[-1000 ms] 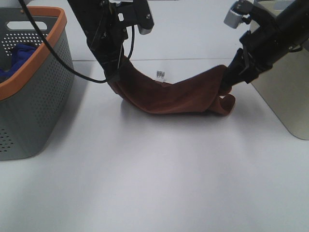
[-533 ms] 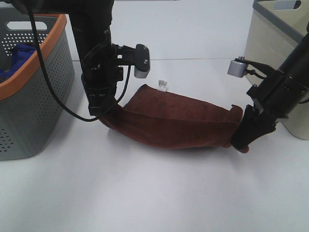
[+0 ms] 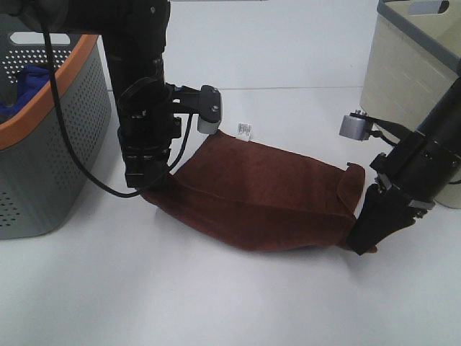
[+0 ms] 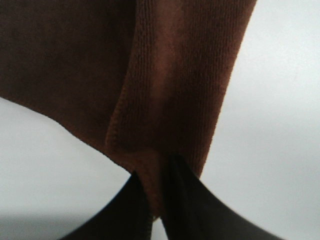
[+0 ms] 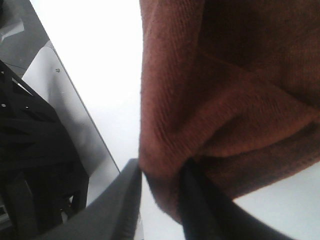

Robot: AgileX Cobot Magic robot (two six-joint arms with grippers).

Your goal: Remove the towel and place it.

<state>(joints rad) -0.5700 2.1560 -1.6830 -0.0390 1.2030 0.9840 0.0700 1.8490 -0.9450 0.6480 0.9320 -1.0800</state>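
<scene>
Towel (image 3: 266,191) corners are pinched tight by the left gripper (image 3: 146,189) and the right gripper (image 3: 360,241). Stretched between them, it has been brought forward and lowered onto the table (image 3: 230,303), so release is judged near.

You can see that the towel (image 3: 266,194) is soft matt cloth, with a fine ribbed pile and a stitched hem. The table (image 3: 230,303) looks smooth and white. The basket (image 3: 50,166) is grey perforated plastic, matt, with an orange rim.
</scene>
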